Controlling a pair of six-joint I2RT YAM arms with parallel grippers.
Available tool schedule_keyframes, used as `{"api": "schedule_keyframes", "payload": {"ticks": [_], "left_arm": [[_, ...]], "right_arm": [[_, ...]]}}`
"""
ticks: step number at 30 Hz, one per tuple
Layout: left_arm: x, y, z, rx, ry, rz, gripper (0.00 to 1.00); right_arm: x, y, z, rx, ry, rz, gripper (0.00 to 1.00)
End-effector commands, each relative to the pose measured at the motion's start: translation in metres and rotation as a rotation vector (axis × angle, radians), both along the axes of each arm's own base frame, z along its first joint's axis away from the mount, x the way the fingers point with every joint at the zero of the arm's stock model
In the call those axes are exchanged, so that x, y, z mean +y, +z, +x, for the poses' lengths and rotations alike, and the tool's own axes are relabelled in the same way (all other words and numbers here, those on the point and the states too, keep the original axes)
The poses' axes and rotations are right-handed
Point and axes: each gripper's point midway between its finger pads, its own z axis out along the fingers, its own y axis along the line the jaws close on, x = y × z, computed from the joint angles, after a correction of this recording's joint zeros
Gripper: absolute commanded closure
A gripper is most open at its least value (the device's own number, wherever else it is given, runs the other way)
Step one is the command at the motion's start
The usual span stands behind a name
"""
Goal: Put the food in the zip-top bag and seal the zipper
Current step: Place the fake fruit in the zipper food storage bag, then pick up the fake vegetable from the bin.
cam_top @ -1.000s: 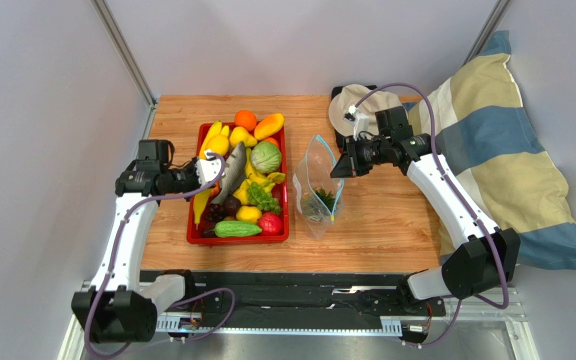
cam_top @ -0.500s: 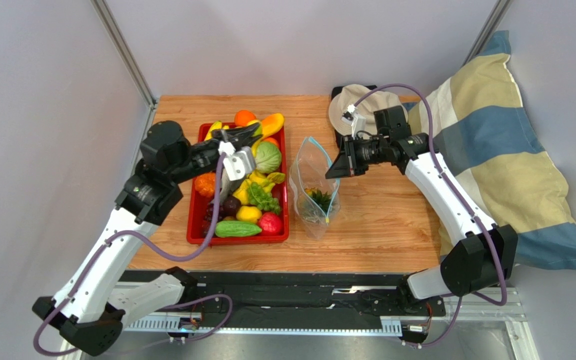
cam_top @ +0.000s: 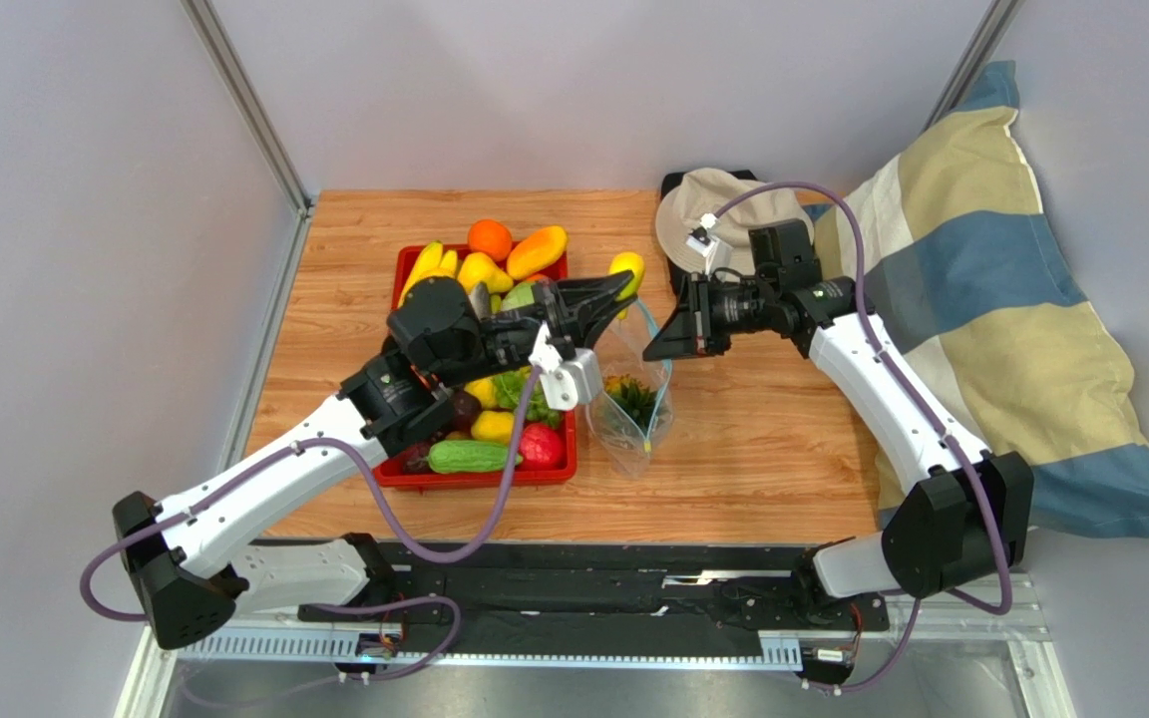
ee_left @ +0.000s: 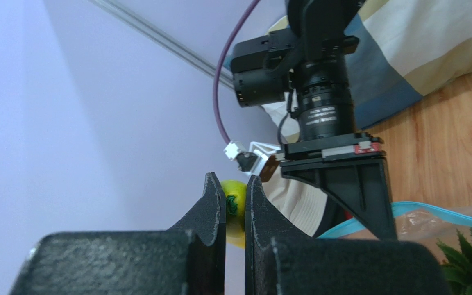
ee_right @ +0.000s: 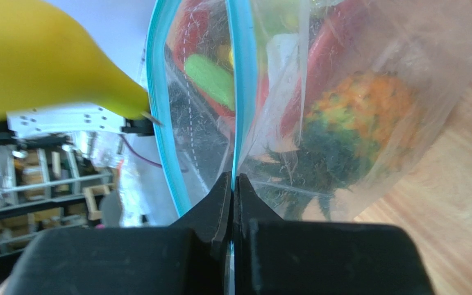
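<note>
The clear zip-top bag (cam_top: 623, 392) stands open right of the red tray, with a toy pineapple (cam_top: 635, 398) inside. My right gripper (cam_top: 657, 343) is shut on the far lip of the blue-green zipper (ee_right: 238, 92) and holds the mouth up; its fingertips (ee_right: 233, 184) pinch the strip. The pineapple (ee_right: 355, 126) shows through the plastic. My left gripper (cam_top: 614, 284) is shut on a yellow toy fruit (cam_top: 627, 271) and holds it above the bag's mouth. In the left wrist view the gripper (ee_left: 235, 184) clamps the fruit (ee_left: 235, 198) by its body. The fruit (ee_right: 35, 61) looms beside the bag.
The red tray (cam_top: 554, 473) holds more toy food, such as an orange (cam_top: 489, 238), a mango (cam_top: 536, 250), a cucumber (cam_top: 473, 456) and a red fruit (cam_top: 540, 445). A beige hat (cam_top: 704, 207) lies at the back. A striped pillow (cam_top: 985, 299) lies on the right.
My left arm rose from the tray's left side and swung right, carrying the yellow fruit over the bag's mouth. My right gripper kept its hold on the zipper and shifted slightly left.
</note>
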Motion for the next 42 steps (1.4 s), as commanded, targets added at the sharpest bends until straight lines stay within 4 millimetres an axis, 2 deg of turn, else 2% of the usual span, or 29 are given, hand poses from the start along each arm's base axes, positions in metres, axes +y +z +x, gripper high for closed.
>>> {"api": "schedule_keyframes", "payload": {"ticks": [1, 7, 12, 13, 15, 16, 17, 18, 19, 20, 21, 24, 25, 27, 28, 30, 31, 33, 34, 36, 37, 38, 39, 40, 42], "left_arm": [[-0.011, -0.004, -0.010, -0.101, -0.030, -0.017, 1.00], [-0.026, -0.050, -0.002, -0.122, -0.007, 0.070, 1.00], [-0.029, -0.083, 0.013, -0.137, 0.056, 0.151, 0.99], [-0.030, -0.088, 0.014, -0.141, 0.060, 0.163, 0.95], [-0.029, -0.092, 0.014, -0.124, 0.080, 0.166, 0.74], [-0.028, -0.092, 0.015, -0.107, 0.085, 0.161, 0.60], [-0.026, -0.096, 0.016, -0.077, 0.094, 0.178, 0.39], [-0.025, -0.089, 0.015, -0.042, 0.100, 0.160, 0.29], [-0.023, -0.085, 0.015, -0.020, 0.107, 0.155, 0.26], [-0.019, -0.089, 0.017, 0.016, 0.128, 0.178, 0.20], [-0.015, -0.081, 0.018, 0.051, 0.144, 0.154, 0.20], [0.005, -0.067, 0.017, 0.130, 0.210, 0.123, 0.19], [0.019, -0.060, 0.012, 0.153, 0.227, 0.111, 0.19], [0.037, -0.062, 0.002, 0.247, 0.228, 0.109, 0.19], [0.059, -0.068, -0.004, 0.298, 0.246, 0.137, 0.19], [0.076, -0.074, -0.017, 0.392, 0.236, 0.155, 0.21], [0.094, -0.097, -0.027, 0.464, 0.255, 0.243, 0.22], [0.114, -0.115, -0.034, 0.551, 0.276, 0.315, 0.25], [0.130, -0.144, -0.047, 0.643, 0.286, 0.430, 0.27], [0.148, -0.162, -0.052, 0.723, 0.289, 0.506, 0.28], [0.159, -0.181, -0.062, 0.800, 0.285, 0.589, 0.28], [0.161, -0.188, -0.069, 0.840, 0.248, 0.622, 0.28], [0.168, -0.189, -0.066, 0.840, 0.252, 0.648, 0.28], [0.174, -0.204, -0.070, 0.918, 0.253, 0.715, 0.28], [0.180, -0.214, -0.069, 0.981, 0.249, 0.768, 0.27]], "right_arm": [[0.004, 0.027, 0.000, 0.036, -0.026, 0.119, 1.00], [0.004, 0.031, 0.000, 0.068, -0.020, 0.146, 1.00], [0.001, 0.030, 0.002, 0.099, -0.033, 0.159, 1.00], [0.001, 0.029, 0.002, 0.108, -0.030, 0.163, 1.00], [-0.002, 0.029, 0.005, 0.124, -0.044, 0.172, 1.00], [-0.002, 0.029, 0.006, 0.132, -0.042, 0.178, 1.00], [-0.002, 0.028, 0.006, 0.141, -0.042, 0.181, 1.00], [-0.004, 0.026, 0.008, 0.150, -0.047, 0.182, 1.00], [-0.004, 0.026, 0.009, 0.154, -0.044, 0.188, 1.00], [-0.005, 0.025, 0.010, 0.163, -0.046, 0.190, 1.00], [-0.006, 0.024, 0.010, 0.168, -0.048, 0.192, 1.00], [-0.010, 0.021, 0.014, 0.168, -0.050, 0.195, 1.00], [-0.012, 0.020, 0.015, 0.165, -0.050, 0.194, 1.00], [-0.017, 0.018, 0.016, 0.173, -0.056, 0.189, 1.00], [-0.018, 0.017, 0.016, 0.158, -0.045, 0.185, 1.00], [-0.020, 0.017, 0.014, 0.148, -0.038, 0.172, 1.00], [-0.021, 0.016, 0.014, 0.116, -0.028, 0.156, 1.00], [-0.023, 0.015, 0.013, 0.106, -0.026, 0.139, 1.00], [-0.024, 0.014, 0.012, 0.100, -0.027, 0.127, 1.00], [-0.026, 0.012, 0.010, 0.080, -0.015, 0.112, 1.00], [-0.027, 0.012, 0.009, 0.069, -0.012, 0.102, 1.00], [-0.028, 0.011, 0.008, 0.052, -0.005, 0.095, 1.00], [-0.029, 0.011, 0.006, 0.050, -0.003, 0.088, 1.00], [-0.030, 0.009, 0.006, 0.045, -0.005, 0.080, 1.00], [-0.031, 0.008, 0.005, 0.030, -0.003, 0.070, 1.00]]}}
